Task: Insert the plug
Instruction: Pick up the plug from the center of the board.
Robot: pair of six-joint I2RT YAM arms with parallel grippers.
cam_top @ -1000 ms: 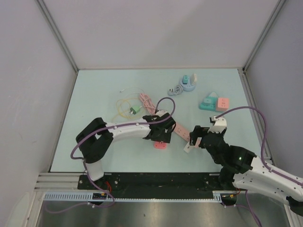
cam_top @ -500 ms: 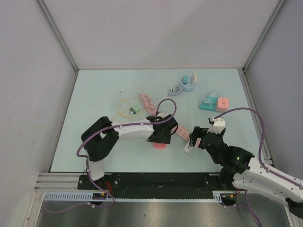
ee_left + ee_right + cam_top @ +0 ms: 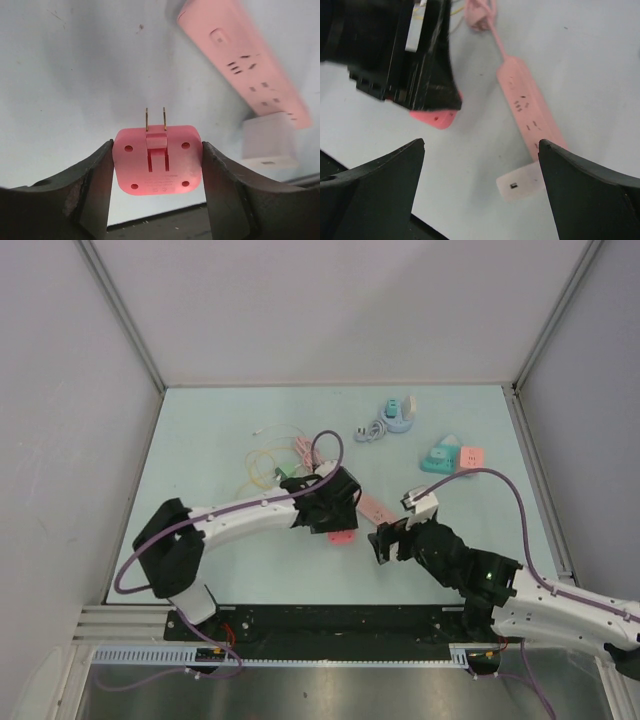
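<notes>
Near the front edge of the tabletop (image 3: pixel 200 440), toward the middle, the right gripper (image 3: pixel 384 542) hangs with its two fingers spread wide and nothing between them. Just to its left, the left gripper (image 3: pixel 157 146) pinches a pink plug (image 3: pixel 157 167) by its two sides, and both fingers touch it. The plug's two metal pins (image 3: pixel 155 119) point away from the wrist.

Just behind both grippers a long pink power strip (image 3: pixel 372 507) lies slanted across the middle of the tabletop, holes facing up. A small white block (image 3: pixel 520 186) sits right at its near end. The plug is close to the strip but not in it.

A pink cord (image 3: pixel 308 450) runs from the strip's far end toward the back. Beside it is a loose yellow cable (image 3: pixel 258 465). Nearer the back edge sits a blue charger (image 3: pixel 398 415) with a gray cable (image 3: pixel 372 430). Toward the right edge, a teal adapter (image 3: pixel 437 459) and a pink adapter (image 3: pixel 471 457) sit side by side.
</notes>
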